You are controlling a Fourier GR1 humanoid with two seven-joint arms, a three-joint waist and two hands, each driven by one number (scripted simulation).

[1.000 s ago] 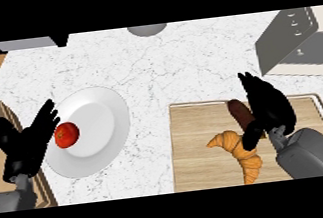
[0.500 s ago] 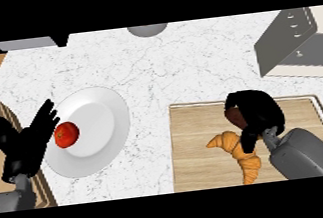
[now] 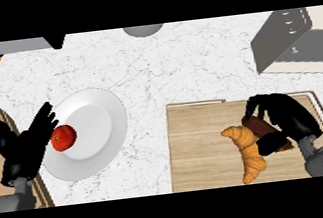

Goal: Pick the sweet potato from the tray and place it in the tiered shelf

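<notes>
Right hand (image 3: pixel 284 117) over the right half of the tray (image 3: pixel 199 152), fingers curled down round the sweet potato (image 3: pixel 259 126). The potato is dark reddish-brown, mostly hidden under the fingers, and lies on the tray; cannot tell if it is lifted off the wood. Thumb sits at the near side, against the croissant.

Croissant (image 3: pixel 247 154) just left of the potato, touching it, running from mid-tray toward the near edge.

Tray is wooden, on the right near part of the white marbled surface (image 3: pixel 159 66).

Shelf (image 3: pixel 298 40) at far right, grey metal, tilted in view, well apart from the tray's far edge.

Left hand (image 3: pixel 24 149) at the left edge, open, fingers straight and pointing up, resting beside the plate.

Plate (image 3: pixel 95 123) white, left of centre, with a tomato (image 3: pixel 63 137) on its left side, just beside the left hand's fingers.

Grey round object (image 3: pixel 144 30) at the far edge, centre, cut off. Dark box (image 3: pixel 20 45) at the far left corner, also cut off.
</notes>
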